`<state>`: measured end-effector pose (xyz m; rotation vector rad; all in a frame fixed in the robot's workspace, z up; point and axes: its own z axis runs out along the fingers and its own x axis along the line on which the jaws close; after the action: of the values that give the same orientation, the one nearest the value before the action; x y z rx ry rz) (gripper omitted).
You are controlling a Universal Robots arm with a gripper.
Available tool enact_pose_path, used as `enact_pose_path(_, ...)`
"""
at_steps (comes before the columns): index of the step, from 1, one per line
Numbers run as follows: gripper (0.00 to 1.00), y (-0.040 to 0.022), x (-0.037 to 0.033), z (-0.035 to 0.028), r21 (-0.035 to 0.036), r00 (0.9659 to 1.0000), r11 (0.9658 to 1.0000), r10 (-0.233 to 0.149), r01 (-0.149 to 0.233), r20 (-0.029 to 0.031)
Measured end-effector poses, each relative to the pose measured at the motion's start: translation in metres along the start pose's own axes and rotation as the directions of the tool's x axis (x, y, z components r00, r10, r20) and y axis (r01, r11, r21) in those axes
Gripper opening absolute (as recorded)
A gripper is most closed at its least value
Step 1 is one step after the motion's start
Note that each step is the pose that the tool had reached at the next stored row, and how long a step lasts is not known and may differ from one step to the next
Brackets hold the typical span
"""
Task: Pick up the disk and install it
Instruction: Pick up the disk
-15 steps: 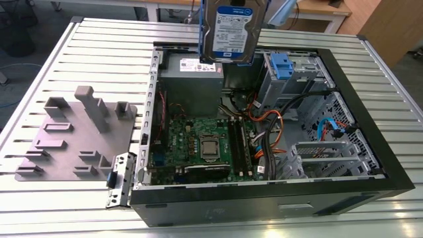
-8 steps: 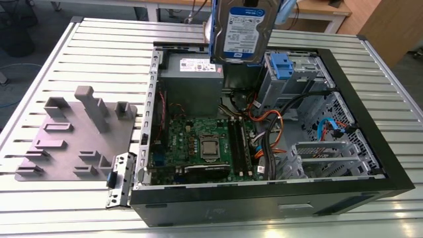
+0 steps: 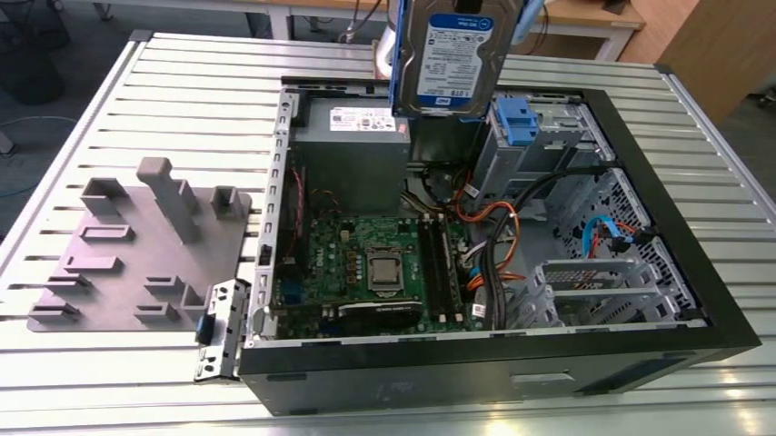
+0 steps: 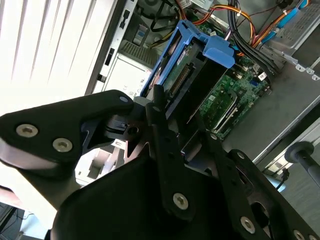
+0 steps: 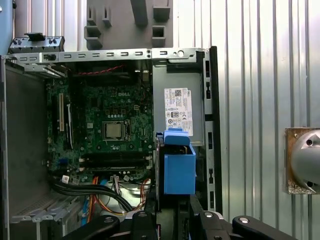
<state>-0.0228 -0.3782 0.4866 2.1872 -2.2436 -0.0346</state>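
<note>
When inspected, the flat rectangular silver disk with a blue-and-white label face and blue plastic side rails (image 3: 452, 54) stood upright in the air over the open black metal computer case (image 3: 485, 372). The case lay on its side on the ribbed aluminium table (image 3: 182, 82). In the exterior view, the disk's lower edge hung above the gap between the grey metal power-supply box with a white sticker (image 3: 352, 154) and the bare blue plastic bracket (image 3: 515, 123). Whether that edge touched the case could not be told.

In the second wrist view, the black gripper (image 4: 180, 115) had its fingers (image 4: 162, 130) pinching the disk (image 4: 187, 75) across its flat faces. The first wrist view looked down past the disk's blue end (image 5: 179, 172) onto the green circuit board (image 5: 107, 125) in the case. A grey plastic fixture with upright posts (image 3: 134, 245) sat on the table beside the case, towards the exterior view's left.
</note>
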Motion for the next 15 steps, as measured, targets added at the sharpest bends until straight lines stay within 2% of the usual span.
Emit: enact_pose_path(15,0.35,-0.0002,0.0057,-0.0001,0.0,1.0,1.0,0.0,0.0,0.0)
